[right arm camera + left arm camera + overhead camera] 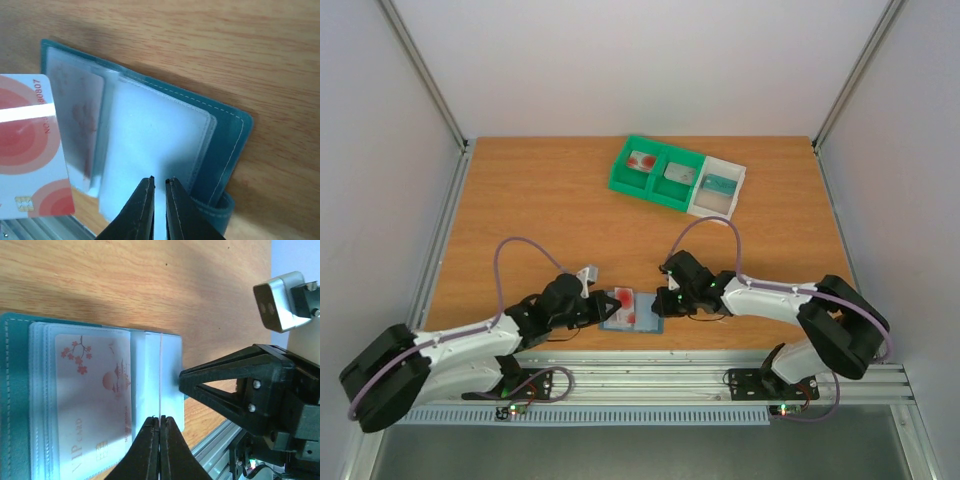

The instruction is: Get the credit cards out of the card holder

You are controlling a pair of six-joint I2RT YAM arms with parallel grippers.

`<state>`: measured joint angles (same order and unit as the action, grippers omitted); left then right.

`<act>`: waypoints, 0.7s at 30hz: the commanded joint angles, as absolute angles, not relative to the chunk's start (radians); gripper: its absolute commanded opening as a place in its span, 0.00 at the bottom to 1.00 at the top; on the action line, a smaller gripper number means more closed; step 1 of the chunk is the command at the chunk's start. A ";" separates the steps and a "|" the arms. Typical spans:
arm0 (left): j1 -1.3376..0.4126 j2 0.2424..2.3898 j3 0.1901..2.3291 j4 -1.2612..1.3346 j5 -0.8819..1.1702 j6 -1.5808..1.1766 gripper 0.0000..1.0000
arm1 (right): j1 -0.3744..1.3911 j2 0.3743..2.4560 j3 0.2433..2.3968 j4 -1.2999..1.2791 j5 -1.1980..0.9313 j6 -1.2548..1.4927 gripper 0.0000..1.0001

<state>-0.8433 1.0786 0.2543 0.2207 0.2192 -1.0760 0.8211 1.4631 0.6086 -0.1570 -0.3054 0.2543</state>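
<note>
The blue-grey card holder (651,318) lies spread near the table's front edge, its clear sleeves (150,130) fanned out. My left gripper (160,419) is shut on a white credit card with red circles (30,150). That card is raised off the holder and shows in the left wrist view only as a thin white edge (161,375). Another white card with red blossoms (95,400) sits inside a sleeve. My right gripper (159,181) hangs over an empty sleeve, its jaws a narrow gap apart with nothing visibly pinched. Its fingertips are over the sleeve's face.
A tray with two green compartments (620,182) and a white one (705,207) stands at the far middle. It holds a red-and-white card (642,160), a grey card (680,172) and a teal card (720,185). An aluminium rail (650,375) runs just in front of the holder.
</note>
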 commanded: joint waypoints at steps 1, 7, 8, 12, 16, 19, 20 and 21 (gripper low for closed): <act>-0.839 0.958 0.277 0.067 0.154 -1.024 0.00 | 0.830 1.361 0.668 -0.280 -0.238 0.157 0.09; -0.838 0.800 0.300 -0.076 0.167 -0.952 0.00 | 0.823 1.270 0.718 -0.359 -0.258 0.055 0.11; -0.838 0.775 0.305 -0.078 0.190 -0.922 0.00 | 0.823 1.254 0.735 -0.382 -0.269 0.034 0.11; -0.838 0.686 0.317 -0.070 0.290 -0.869 0.00 | 0.822 1.179 0.803 -0.485 -0.329 -0.042 0.11; -0.838 0.613 0.335 -0.079 0.382 -0.837 0.00 | 0.822 1.138 0.902 -0.660 -0.404 -0.123 0.13; -0.838 0.594 0.369 -0.141 0.431 -0.800 0.01 | 0.823 1.126 0.972 -0.776 -0.465 -0.184 0.15; -0.838 0.596 0.382 -0.168 0.449 -0.785 0.00 | 0.824 1.124 0.992 -0.804 -0.479 -0.201 0.15; -0.838 0.601 0.395 -0.189 0.474 -0.773 0.00 | 0.823 1.122 1.008 -0.825 -0.495 -0.215 0.16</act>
<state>-0.8410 0.6113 0.3302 -0.1188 0.3641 -0.8524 0.8211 1.1397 0.9421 -0.6445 -0.4023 -0.1017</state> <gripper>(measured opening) 0.015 0.152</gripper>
